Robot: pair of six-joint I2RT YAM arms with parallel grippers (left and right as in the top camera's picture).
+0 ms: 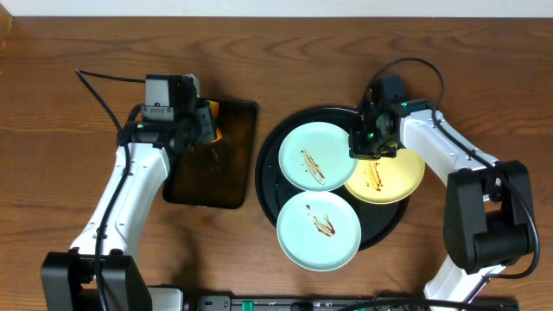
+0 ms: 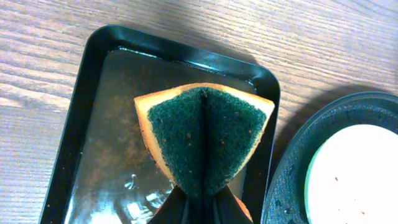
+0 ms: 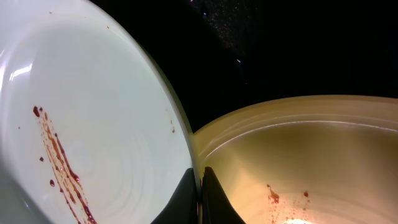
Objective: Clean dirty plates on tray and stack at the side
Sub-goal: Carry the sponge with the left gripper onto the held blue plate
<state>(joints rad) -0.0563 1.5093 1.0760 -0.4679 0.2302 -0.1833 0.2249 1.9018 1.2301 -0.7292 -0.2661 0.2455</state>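
- While the left gripper (image 1: 207, 121) hangs over the small tray (image 1: 199, 186), its jaws are clamped on a folded sponge (image 2: 205, 143).
- 3 sauce-streaked plates lie on the round tray (image 1: 266, 173): upper mint plate (image 1: 317, 156), lower mint plate (image 1: 318, 230), yellow plate (image 1: 389, 177).
- Right gripper (image 3: 200, 193) sits where the upper mint plate's rim meets the yellow plate. Its jaws are together, but I cannot tell if they pinch a rim.
- Lower mint plate overhangs the round tray's near rim.
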